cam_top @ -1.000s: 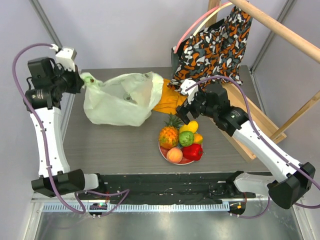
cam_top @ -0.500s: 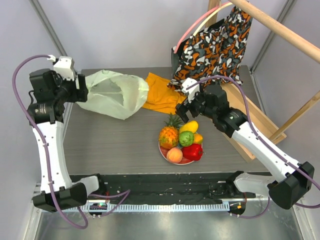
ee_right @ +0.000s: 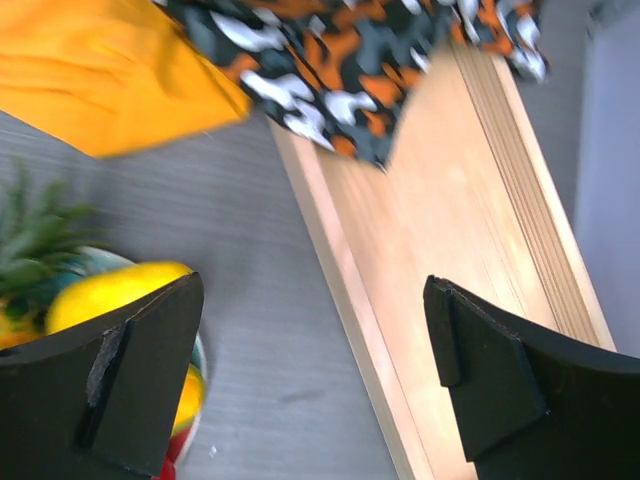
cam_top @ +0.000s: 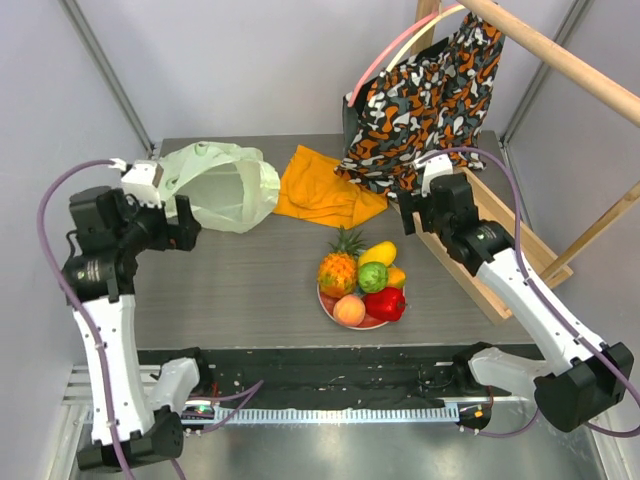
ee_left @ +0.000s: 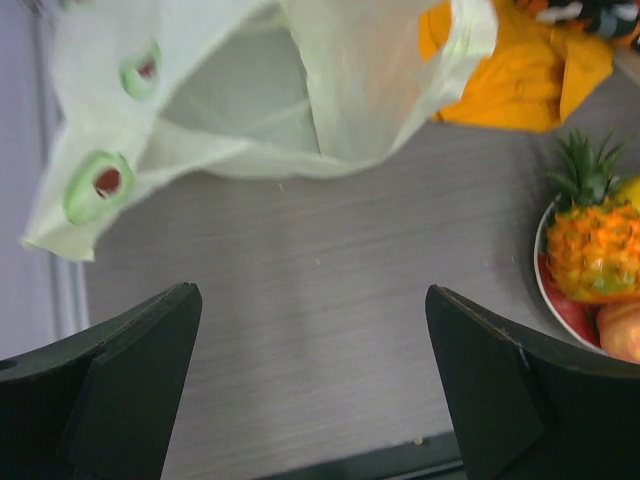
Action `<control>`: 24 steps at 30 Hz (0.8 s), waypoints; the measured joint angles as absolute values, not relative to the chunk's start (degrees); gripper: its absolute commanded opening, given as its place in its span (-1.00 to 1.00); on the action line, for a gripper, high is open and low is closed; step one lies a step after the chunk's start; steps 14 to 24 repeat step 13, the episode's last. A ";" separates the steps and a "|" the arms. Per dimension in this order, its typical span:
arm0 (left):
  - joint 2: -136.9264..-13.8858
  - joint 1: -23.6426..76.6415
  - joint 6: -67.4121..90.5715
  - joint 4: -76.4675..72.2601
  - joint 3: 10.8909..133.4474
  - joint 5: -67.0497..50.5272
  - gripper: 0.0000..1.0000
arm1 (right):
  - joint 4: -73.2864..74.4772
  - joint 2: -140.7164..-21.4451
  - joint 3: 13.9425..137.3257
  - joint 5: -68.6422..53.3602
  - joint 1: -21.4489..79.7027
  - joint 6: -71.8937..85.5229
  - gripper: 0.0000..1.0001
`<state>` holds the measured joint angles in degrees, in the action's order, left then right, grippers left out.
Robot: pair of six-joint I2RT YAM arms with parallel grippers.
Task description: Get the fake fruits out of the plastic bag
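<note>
The pale-green plastic bag (cam_top: 215,185) lies slack at the back left of the table, mouth open; in the left wrist view the plastic bag (ee_left: 260,90) fills the top. The fake fruits sit piled on a plate (cam_top: 325,302): pineapple (cam_top: 338,270), yellow mango (cam_top: 377,252), green fruit (cam_top: 372,277), red pepper (cam_top: 386,302), peach (cam_top: 348,310). My left gripper (cam_top: 188,228) hangs open just near of the bag, holding nothing; its fingers (ee_left: 120,390) frame bare table. My right gripper (cam_top: 412,218) is open above the table between the fruits and the wooden board, empty.
An orange cloth (cam_top: 325,190) lies behind the plate. A patterned orange-black fabric bag (cam_top: 425,95) hangs from a wooden rail at the back right. A wooden board (cam_top: 500,240) runs along the right side; the right wrist view shows the board (ee_right: 450,250) and the mango (ee_right: 110,290).
My left gripper opened and let go of the plastic bag, then drew back toward the near side; the bag settled at the back left. My right gripper pulled away from the fruits toward the right.
</note>
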<state>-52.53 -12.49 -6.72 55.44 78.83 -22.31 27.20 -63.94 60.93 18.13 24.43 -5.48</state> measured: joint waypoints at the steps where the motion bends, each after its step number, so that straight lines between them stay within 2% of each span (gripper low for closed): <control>1: -53.10 -12.49 -6.66 56.07 76.93 -22.39 1.00 | 28.58 -63.83 60.88 19.62 24.27 -4.86 0.99; 8: -57.63 -12.47 -5.91 58.70 67.66 -22.96 1.00 | 37.06 -61.84 59.88 28.05 24.23 -0.60 0.99; 13: -55.33 -12.43 -5.08 58.24 67.64 -24.08 1.00 | 42.96 -60.97 60.27 30.37 24.23 0.36 0.99; 24: -55.33 -12.43 -5.08 58.24 67.64 -24.08 1.00 | 42.96 -60.97 60.27 30.37 24.23 0.36 0.99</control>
